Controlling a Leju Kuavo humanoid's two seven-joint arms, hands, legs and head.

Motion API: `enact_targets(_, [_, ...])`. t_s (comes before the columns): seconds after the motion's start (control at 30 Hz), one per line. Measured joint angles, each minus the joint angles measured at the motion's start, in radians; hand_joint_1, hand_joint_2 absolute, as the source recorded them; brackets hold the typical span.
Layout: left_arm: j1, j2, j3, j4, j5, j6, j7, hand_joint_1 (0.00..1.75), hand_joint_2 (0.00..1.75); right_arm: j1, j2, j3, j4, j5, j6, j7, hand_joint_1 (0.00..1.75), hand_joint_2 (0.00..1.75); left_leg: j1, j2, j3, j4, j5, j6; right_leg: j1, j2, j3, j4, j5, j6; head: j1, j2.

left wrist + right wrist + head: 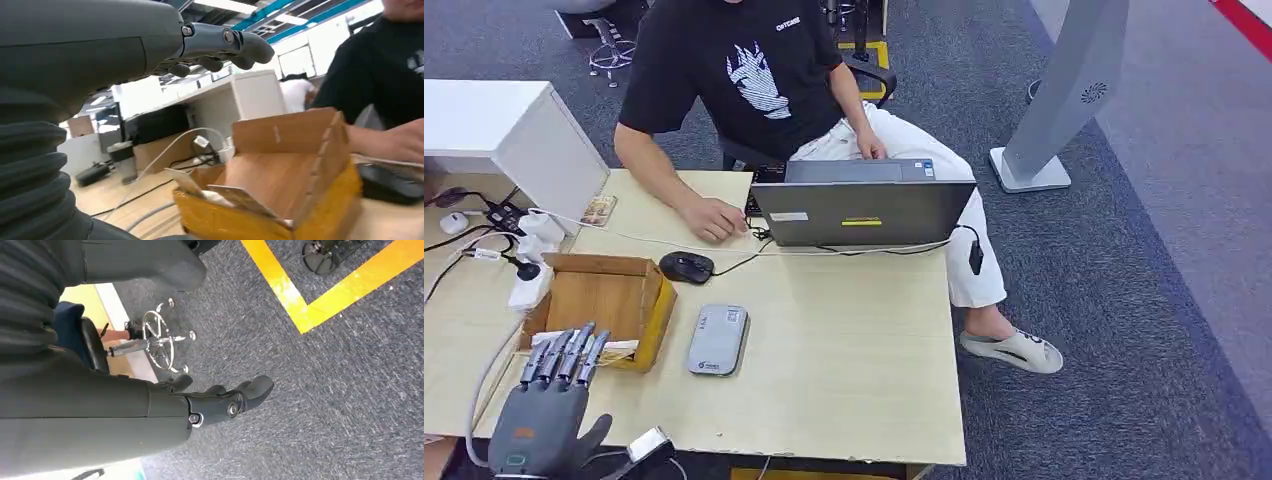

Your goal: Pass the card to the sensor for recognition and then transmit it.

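Note:
An open cardboard box [652, 312] stands at the table's left, with pale cards [616, 349] lying against its near wall. My left hand [551, 402] hovers at the near left corner of the box, fingers stretched out over its rim and holding nothing. In the left wrist view the fingers [225, 45] reach above the box [310, 175] and the cards [230, 194] inside. The grey flat sensor [718, 339] lies just right of the box. My right hand [165, 412] hangs over grey carpet, empty, fingers loosely extended.
A person sits at the far side with a grey laptop [862, 211], one hand near a black mouse [686, 267]. Cables and a power strip [527, 285] run along the left. Another card [599, 210] lies by the white cabinet [514, 140]. A grey kiosk stand [1064, 90] rises at the right.

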Motion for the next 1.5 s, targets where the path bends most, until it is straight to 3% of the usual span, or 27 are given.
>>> enact_targets(0.13, [-0.030, 0.002, 0.058, 0.048, 0.019, -0.011, -0.031, 0.00, 1.75, 0.000, 0.000, -0.002, 0.000, 0.008, 0.000, 0.003, 0.00, 1.75, 0.000, 0.000, 0.000, 0.000, 0.000, 0.000, 0.000, 0.000, 0.000, 0.000, 0.000, 0.000, 0.000, 0.000])
enact_targets(0.4, [-0.068, 0.001, 0.097, 0.096, 0.044, -0.050, -0.073, 0.00, 1.75, 0.000, 0.000, -0.006, -0.001, 0.028, 0.006, 0.013, 0.00, 1.75, 0.000, -0.001, 0.000, 0.000, 0.000, 0.000, 0.000, -0.001, 0.000, 0.000, 0.000, 0.000, 0.000, 0.000])
enact_targets(0.5, [-0.107, 0.002, 0.120, 0.145, 0.099, -0.094, -0.117, 0.00, 1.75, 0.000, 0.000, -0.006, -0.001, 0.043, 0.008, 0.014, 0.00, 1.75, 0.000, -0.001, 0.000, 0.000, 0.000, 0.000, 0.000, -0.001, 0.000, 0.000, 0.000, 0.000, 0.000, 0.000])
enact_targets(0.67, [-0.173, 0.001, 0.138, 0.243, 0.127, -0.106, -0.152, 0.00, 1.75, 0.000, 0.000, -0.005, -0.001, 0.061, 0.013, 0.014, 0.00, 1.75, 0.000, -0.001, 0.000, 0.000, 0.000, 0.000, 0.000, -0.001, 0.001, 0.000, 0.000, 0.000, 0.000, 0.000])
enact_targets(1.2, [-0.221, 0.000, 0.141, 0.326, 0.131, -0.106, -0.154, 0.00, 1.75, 0.000, -0.001, -0.005, -0.001, 0.071, 0.019, 0.014, 0.00, 1.75, 0.000, -0.001, 0.000, 0.000, 0.000, 0.000, 0.000, -0.001, 0.000, 0.000, 0.000, 0.000, 0.000, 0.000])
enact_targets(1.33, [-0.273, -0.014, 0.141, 0.380, 0.126, -0.081, -0.177, 0.00, 1.75, -0.001, -0.003, -0.002, -0.001, 0.095, 0.028, 0.020, 0.00, 1.75, 0.000, -0.002, 0.000, 0.000, 0.000, 0.000, 0.000, -0.002, 0.001, 0.000, 0.000, 0.000, 0.000, 0.000])
enact_targets(1.5, [-0.357, -0.046, 0.141, 0.493, 0.096, 0.001, -0.208, 0.00, 1.75, -0.002, -0.008, 0.005, -0.001, 0.124, 0.042, 0.020, 0.00, 1.75, 0.000, -0.002, 0.001, 0.000, 0.001, 0.000, 0.000, -0.001, 0.002, 0.000, 0.000, 0.000, 0.000, 0.000])
